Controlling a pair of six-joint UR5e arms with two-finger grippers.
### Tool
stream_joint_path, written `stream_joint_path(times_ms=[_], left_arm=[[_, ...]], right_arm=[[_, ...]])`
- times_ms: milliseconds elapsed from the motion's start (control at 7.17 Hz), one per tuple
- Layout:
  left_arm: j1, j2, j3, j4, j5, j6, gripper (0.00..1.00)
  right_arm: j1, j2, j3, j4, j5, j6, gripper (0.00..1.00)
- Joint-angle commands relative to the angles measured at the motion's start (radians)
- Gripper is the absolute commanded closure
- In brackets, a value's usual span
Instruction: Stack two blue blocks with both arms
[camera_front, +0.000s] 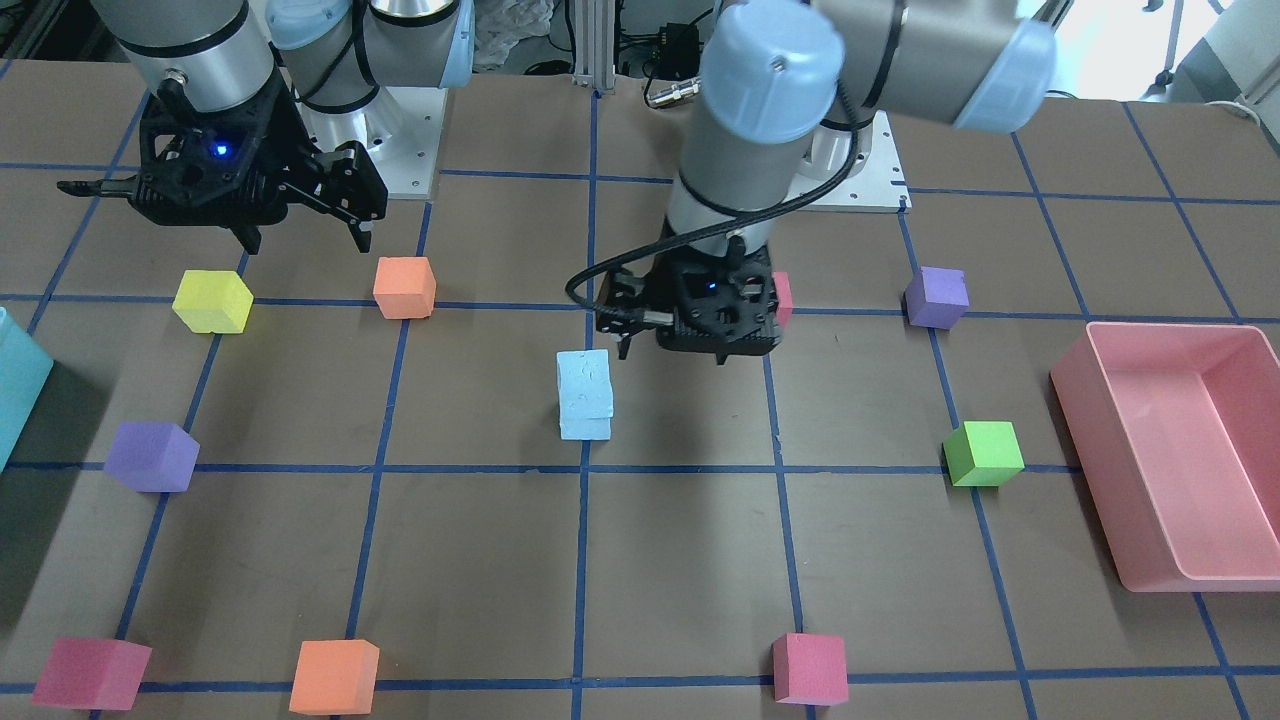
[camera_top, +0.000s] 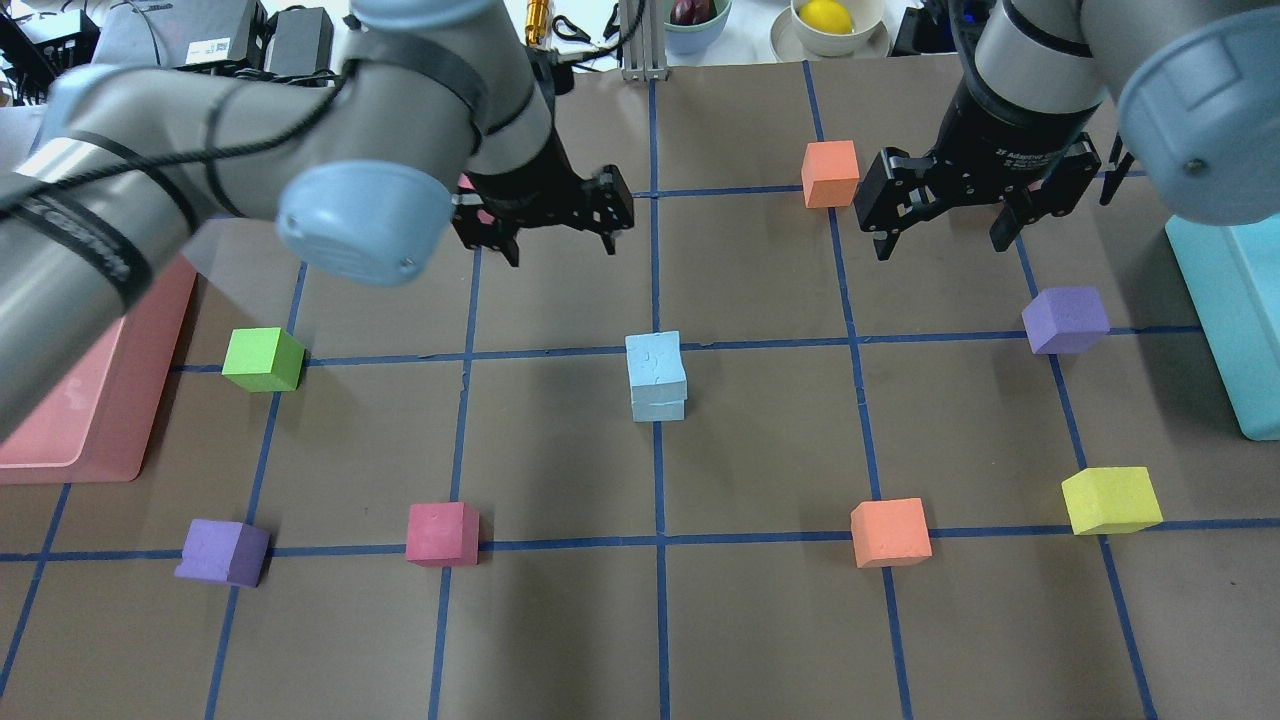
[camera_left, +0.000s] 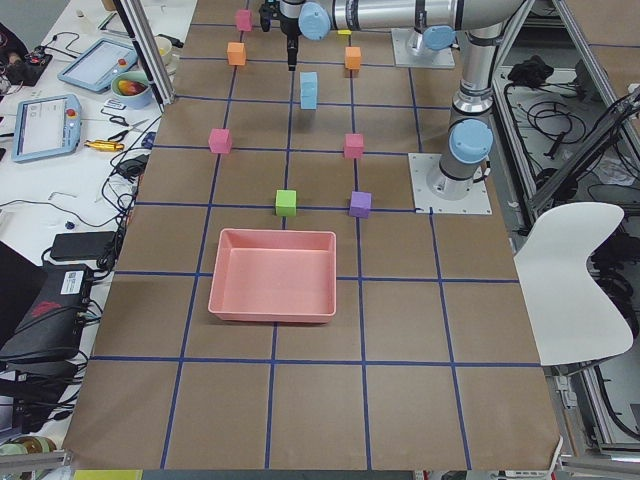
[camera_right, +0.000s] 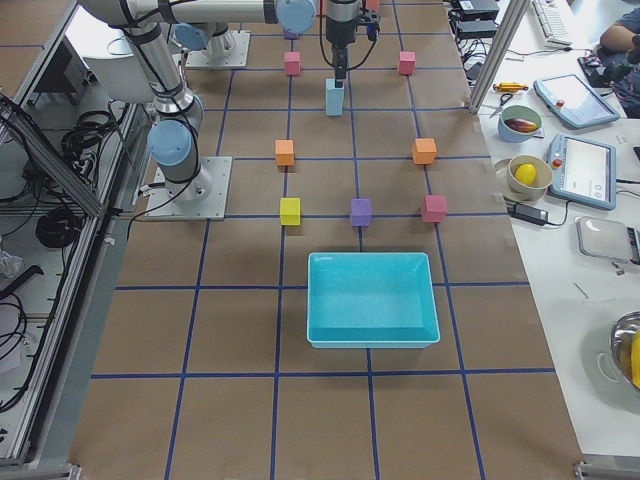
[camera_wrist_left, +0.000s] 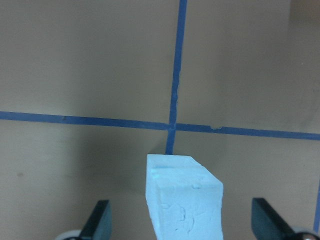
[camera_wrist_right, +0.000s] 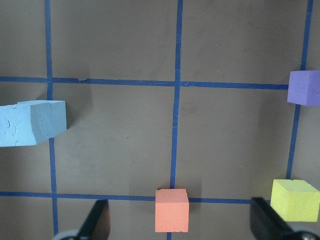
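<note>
**Blue stack standing at table centre; both grippers clear of it**

One pale sky-blue foam cube (camera_top: 655, 360) sits on top of a second pale sky-blue foam cube (camera_top: 658, 409) near the middle of the brown paper-covered table (camera_top: 760, 620). The stack stands on a blue tape line just beside a grid crossing. The upper cube is turned slightly against the lower one, so their edges do not line up exactly. Scuff marks show on the faces.

The left arm's black two-finger gripper (camera_top: 558, 248) hangs raised above the stack with its fingers spread apart, holding nothing. Its wrist view shows the top cube low in frame between the two black fingertips (camera_wrist_left: 98, 220), with a clear gap on each side.

The right arm's black two-finger gripper (camera_top: 942, 244) hangs well apart from the stack over the robot's right half of the table, fingers likewise spread and empty.

A purple foam cube (camera_top: 1066, 320) and a yellow foam cube (camera_top: 1110, 500) lie near a teal plastic bin (camera_top: 1215, 300). A lime-green foam cube (camera_top: 263, 359) lies near a pink plastic tray (camera_front: 1090, 420) on the opposite side.
</note>
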Motion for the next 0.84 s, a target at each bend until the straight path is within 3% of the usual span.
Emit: stream_joint_path(times_ms=[0,140,279,698], left_arm=[[0.247,0.11,0.077,-0.212,0.009,0.37,0.0],[0.274,0.156,0.077,-0.233,0.011,0.387,0.0],[0.269,0.181,0.068,-0.235,0.011,0.288,0.0],[0.266,0.198,0.005,-0.202,0.006,0.244,0.0]], right_arm=[[0.0,0.0,0.0,0.004,0.0,0.0,0.0],[-0.001,0.0,0.0,0.038,0.0,0.0,0.0],[0.0,-0.001,-0.001,0.039,-0.002,0.0,0.0],[0.0,-0.006,0.003,0.046,-0.005,0.002,0.0]])
